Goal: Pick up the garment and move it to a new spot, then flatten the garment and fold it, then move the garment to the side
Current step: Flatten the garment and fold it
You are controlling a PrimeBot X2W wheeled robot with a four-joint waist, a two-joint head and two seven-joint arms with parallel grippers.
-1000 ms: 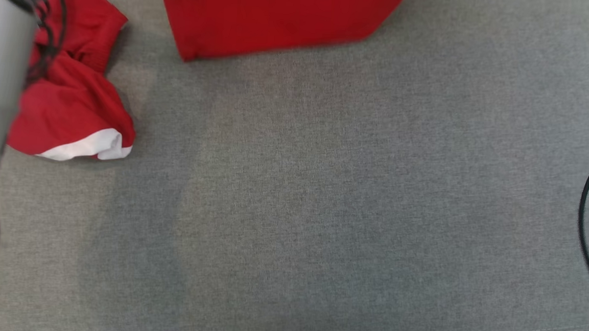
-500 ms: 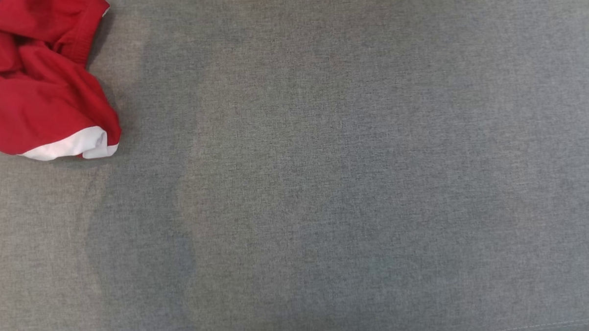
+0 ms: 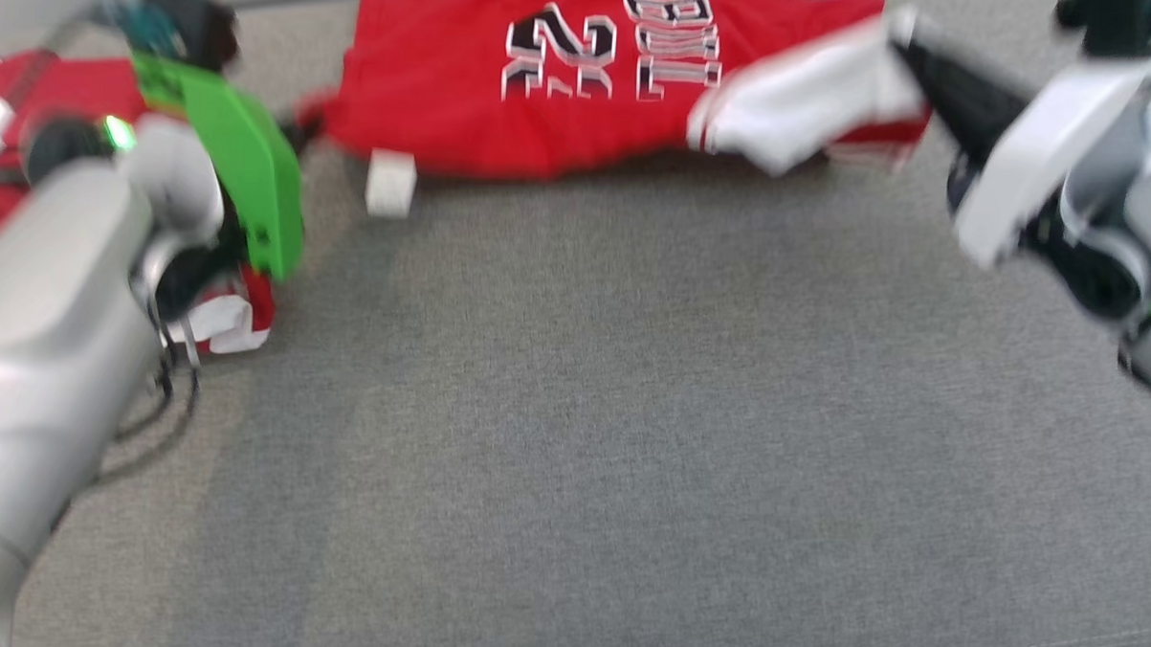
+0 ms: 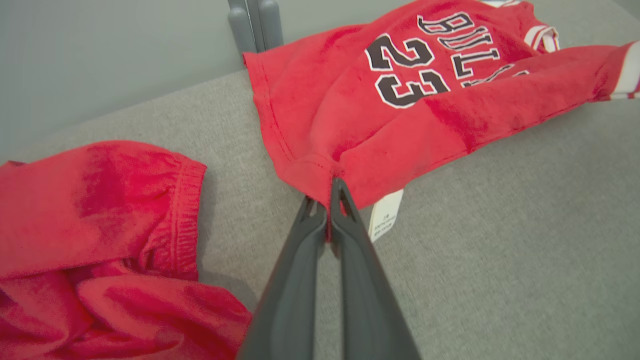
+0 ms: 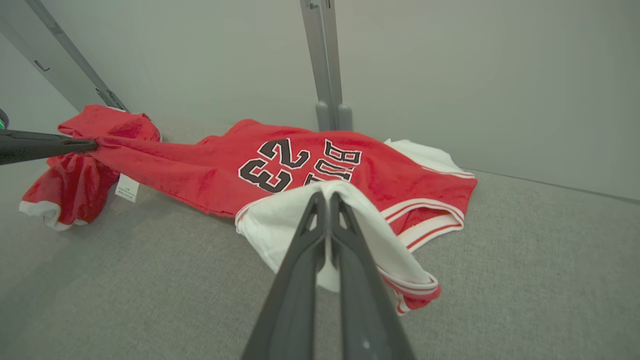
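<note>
The garment [image 3: 564,103] is a red jersey with black "23" lettering and white-trimmed sleeves, lying stretched across the far part of the grey surface. My left gripper [image 4: 334,187] is shut on its red hem corner, next to a white tag [image 4: 385,220]. In the head view that gripper [image 3: 300,132] shows blurred at the jersey's left end. My right gripper [image 5: 324,197] is shut on a white sleeve fold, and in the head view it [image 3: 906,48] pinches the jersey's right end. The garment [image 5: 200,170] hangs slightly lifted between the two grips.
Crumpled red shorts [image 4: 75,225] with a white edge lie just left of the jersey, under my left arm [image 3: 51,276]. A grey metal post [image 5: 325,65] stands against the wall behind. The grey fabric surface [image 3: 629,440] stretches wide toward me.
The head camera has swung, so the whole picture has shifted and blurred. Both arms and the jersey's lettered front are now in it, the jersey pulled between the two grippers.
</note>
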